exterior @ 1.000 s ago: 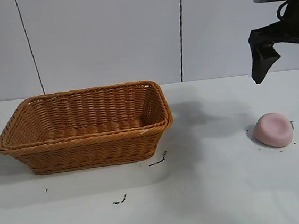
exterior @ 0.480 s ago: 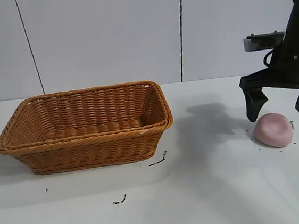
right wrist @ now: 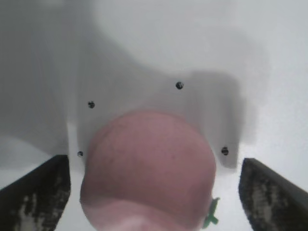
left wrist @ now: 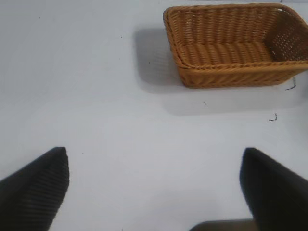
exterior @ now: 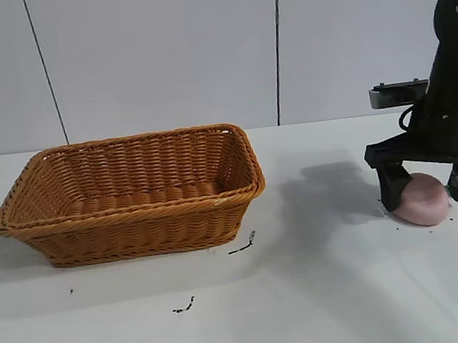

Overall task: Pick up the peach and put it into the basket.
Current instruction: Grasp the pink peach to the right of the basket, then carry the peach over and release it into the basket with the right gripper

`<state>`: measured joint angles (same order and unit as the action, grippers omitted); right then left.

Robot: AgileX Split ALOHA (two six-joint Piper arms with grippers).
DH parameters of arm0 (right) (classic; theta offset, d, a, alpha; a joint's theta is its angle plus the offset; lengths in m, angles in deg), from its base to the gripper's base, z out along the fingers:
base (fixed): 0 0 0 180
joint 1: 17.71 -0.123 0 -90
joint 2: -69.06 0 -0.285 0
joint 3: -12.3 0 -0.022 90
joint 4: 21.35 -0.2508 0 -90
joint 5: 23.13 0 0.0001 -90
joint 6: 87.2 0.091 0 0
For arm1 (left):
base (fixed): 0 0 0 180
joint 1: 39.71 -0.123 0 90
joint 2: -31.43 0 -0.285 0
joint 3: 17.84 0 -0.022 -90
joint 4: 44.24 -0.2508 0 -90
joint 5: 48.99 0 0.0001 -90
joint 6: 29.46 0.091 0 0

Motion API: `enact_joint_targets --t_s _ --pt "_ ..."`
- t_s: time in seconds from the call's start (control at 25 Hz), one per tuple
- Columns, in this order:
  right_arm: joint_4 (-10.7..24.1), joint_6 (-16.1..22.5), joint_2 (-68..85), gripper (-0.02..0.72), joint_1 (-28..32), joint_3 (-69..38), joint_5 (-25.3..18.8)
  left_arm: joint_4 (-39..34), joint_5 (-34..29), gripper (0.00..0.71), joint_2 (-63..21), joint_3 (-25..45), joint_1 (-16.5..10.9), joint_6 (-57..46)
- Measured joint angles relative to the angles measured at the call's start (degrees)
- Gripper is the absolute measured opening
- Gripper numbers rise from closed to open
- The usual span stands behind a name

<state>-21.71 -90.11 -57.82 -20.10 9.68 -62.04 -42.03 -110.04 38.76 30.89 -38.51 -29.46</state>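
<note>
The pink peach lies on the white table at the right. My right gripper is down around it, open, with one finger on each side and gaps to the fruit. In the right wrist view the peach fills the space between the two dark fingers, its green bit toward one finger. The wicker basket stands at the left and holds nothing I can see. My left gripper is open and empty above bare table, out of the exterior view; its wrist view shows the basket farther off.
Small black marks lie on the table in front of the basket. A white panelled wall stands behind the table. Bare table lies between the basket and the peach.
My right gripper has come down from high above the table to straddle the peach. The peach and basket have not moved.
</note>
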Motion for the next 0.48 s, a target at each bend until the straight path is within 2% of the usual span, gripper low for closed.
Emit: enact_joint_targets --t_s 0.08,0.24,0.48 --pt "0.0 0.0 0.7 0.013 0.0 0.2 -0.7 0.0 0.0 0.693 0.0 0.0 0.0 0.0" --pt "0.0 0.0 3.8 0.013 0.0 3.3 -5.4 0.0 0.0 0.693 0.0 0.0 0.0 0.0" --pt "-0.3 0.0 9.3 0.013 -0.1 14.2 -15.6 0.0 0.0 0.693 0.0 0.0 0.0 0.0"
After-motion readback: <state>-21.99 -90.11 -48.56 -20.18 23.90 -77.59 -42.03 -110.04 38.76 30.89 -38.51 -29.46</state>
